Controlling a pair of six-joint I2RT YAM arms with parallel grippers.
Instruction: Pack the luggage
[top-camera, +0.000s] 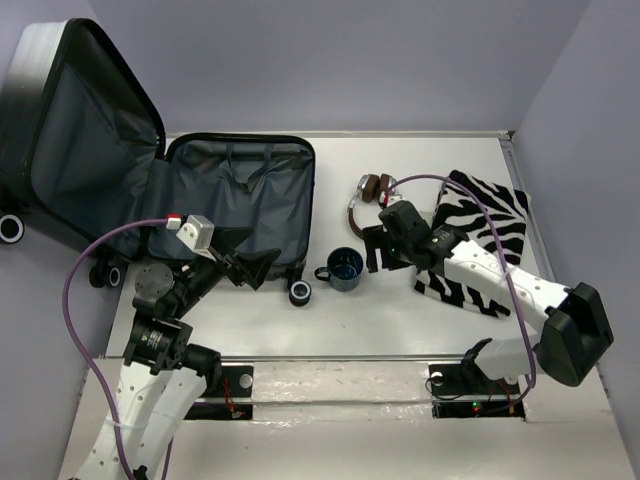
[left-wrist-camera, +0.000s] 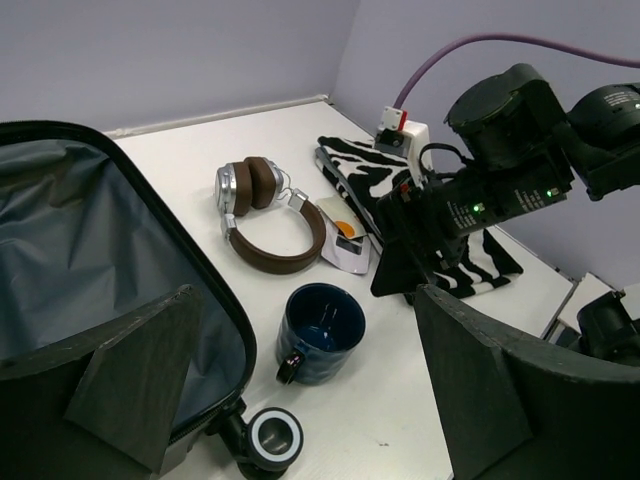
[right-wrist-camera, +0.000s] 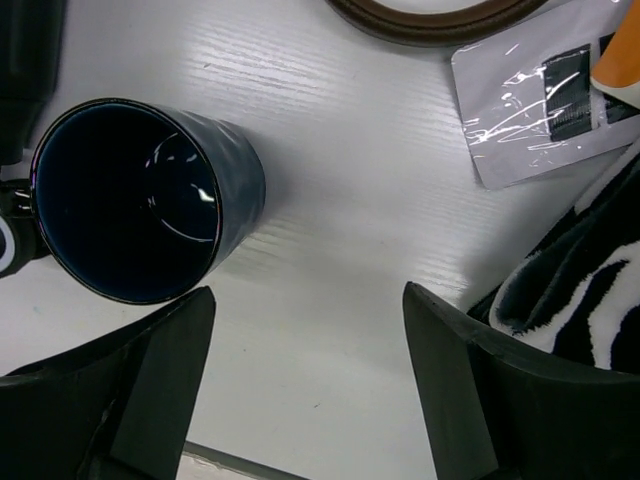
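Observation:
The luggage (top-camera: 240, 195) lies open at the left, its lid standing up and its dark grey lined base flat on the table; it also shows in the left wrist view (left-wrist-camera: 90, 260). My left gripper (top-camera: 255, 262) is open and empty over the luggage's near right corner, next to a wheel (left-wrist-camera: 275, 437). A dark blue mug (top-camera: 345, 268) stands upright just right of the luggage. My right gripper (top-camera: 378, 255) is open and empty, just right of the mug (right-wrist-camera: 140, 200), above bare table.
Brown headphones (top-camera: 368, 192) lie behind the mug. A zebra-print cloth (top-camera: 478, 240) lies at the right under my right arm. A small white packet with an orange patch (right-wrist-camera: 535, 110) lies between the headphones and the cloth. Purple walls close in the table.

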